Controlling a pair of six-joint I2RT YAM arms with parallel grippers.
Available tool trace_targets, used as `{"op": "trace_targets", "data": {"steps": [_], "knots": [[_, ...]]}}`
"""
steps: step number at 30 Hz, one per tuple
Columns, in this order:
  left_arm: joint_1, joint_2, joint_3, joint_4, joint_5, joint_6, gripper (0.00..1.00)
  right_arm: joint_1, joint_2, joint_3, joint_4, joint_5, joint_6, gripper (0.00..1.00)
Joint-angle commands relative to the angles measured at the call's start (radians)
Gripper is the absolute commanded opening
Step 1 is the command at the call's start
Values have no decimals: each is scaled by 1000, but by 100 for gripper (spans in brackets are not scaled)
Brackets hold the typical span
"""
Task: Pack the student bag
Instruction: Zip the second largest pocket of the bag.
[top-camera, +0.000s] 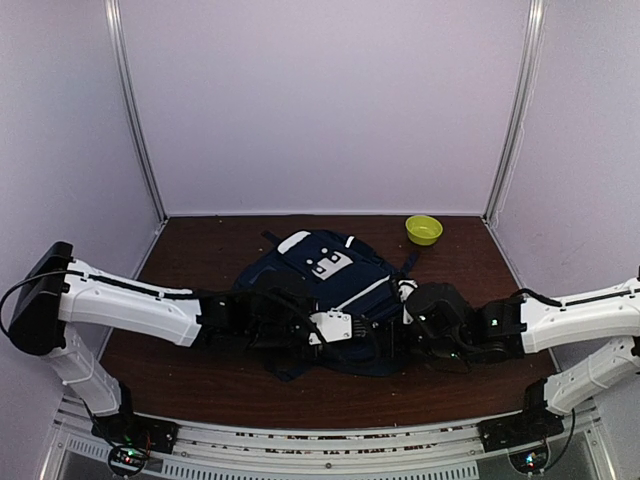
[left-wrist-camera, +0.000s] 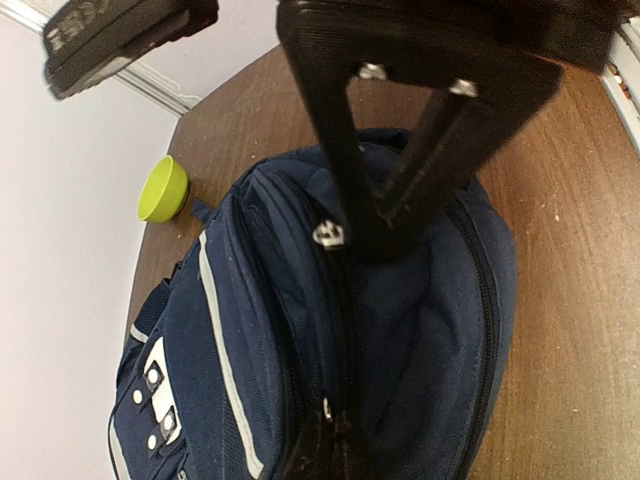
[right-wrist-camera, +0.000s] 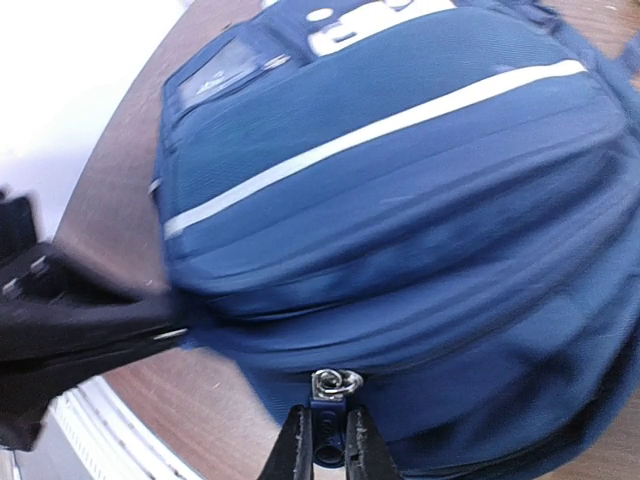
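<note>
The student bag (top-camera: 325, 275) is a navy backpack with white stripes, lying flat in the middle of the brown table. In the left wrist view the student bag (left-wrist-camera: 250, 340) takes up the middle and lower part of the frame, and my left gripper (left-wrist-camera: 332, 452) is shut on its fabric right at the zipper line. My right gripper (right-wrist-camera: 325, 452) is shut on the blue zipper pull (right-wrist-camera: 328, 425) that hangs from a metal ring (right-wrist-camera: 336, 383) at the near end of the student bag (right-wrist-camera: 400, 200). From above, my left gripper (top-camera: 366, 330) and my right gripper (top-camera: 403, 304) meet at the bag's near right side.
A lime green bowl (top-camera: 423, 229) sits at the table's back right corner, also visible as the green bowl (left-wrist-camera: 164, 189) beyond the bag. White booth walls close in the table on three sides. Both arms lie low over the near half of the table.
</note>
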Motion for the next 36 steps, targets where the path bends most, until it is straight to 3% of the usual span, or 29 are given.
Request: {"op": "trace_targets", "data": {"steps": [1, 13, 20, 22, 24, 27, 28, 29, 32, 36], "knots": [[-2, -75, -31, -29, 15, -12, 0, -83, -60, -52, -52, 45, 17, 0], [-1, -196, -115, -72, 38, -68, 0, -174, -58, -52, -69, 0, -56, 0], [-1, -306, -223, -100, -31, -169, 1, -167, -20, -20, 26, -147, -69, 0], [-1, -368, -257, -109, -19, -211, 14, -144, -3, 4, 44, -174, -72, 0], [-2, -446, -286, -111, -26, -245, 39, -107, 26, 46, 48, -198, -82, 0], [-1, -555, -329, -105, -40, -296, 66, -35, 80, 116, 46, -196, -94, 0], [-2, -588, -351, -72, -23, -322, 86, -18, 98, 137, 52, -197, -93, 0], [-1, -615, -375, -29, -7, -366, 96, -2, 115, 154, 64, -202, -94, 0], [1, -665, -435, 83, -73, -494, 98, 28, 176, 202, 72, -204, -97, 0], [2, -616, -320, -71, -73, -465, 98, 34, 190, 224, 41, -168, -94, 0]]}}
